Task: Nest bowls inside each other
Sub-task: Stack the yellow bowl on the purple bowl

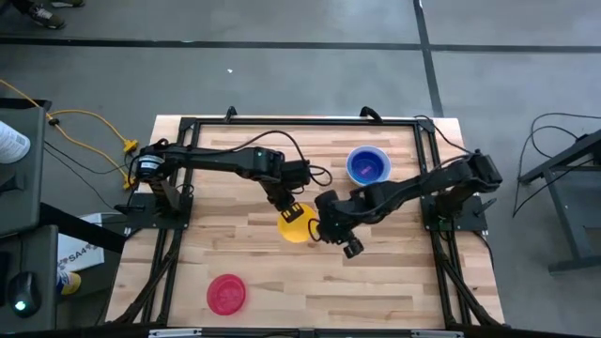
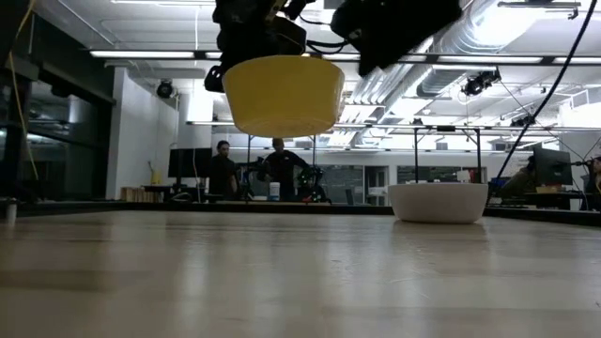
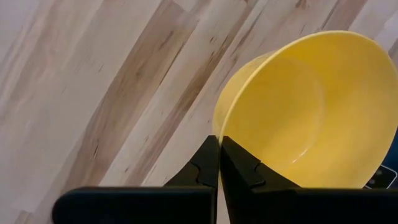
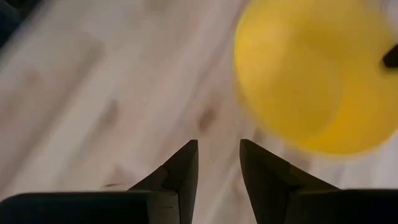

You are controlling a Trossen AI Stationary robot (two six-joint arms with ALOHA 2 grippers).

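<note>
- The yellow bowl point(image 1: 298, 225) is held in the air above the middle of the wooden table point(image 1: 394, 282); in the low view it point(image 2: 285, 94) hangs clear of the tabletop, upright, opening upward.
- Its rim is pinched by the left gripper point(image 1: 290, 208), whose fingers point(image 3: 214, 163) are pressed together on the bowl's wall point(image 3: 311, 112).
- The right gripper point(image 1: 340, 240) is seen just beside the yellow bowl, on its right, with its fingers point(image 4: 186, 163) spread and nothing between them; the bowl point(image 4: 317, 74) lies ahead of them.
- A white bowl point(image 1: 368, 166) with a blue bowl point(image 1: 366, 168) nested in it is found toward the far right of the table, resting on the surface point(image 2: 439, 201).
- A red bowl point(image 1: 226, 294) is set near the front left edge, well apart from the others.
- Two people point(image 2: 252, 173) are seen standing in the room beyond the table.
</note>
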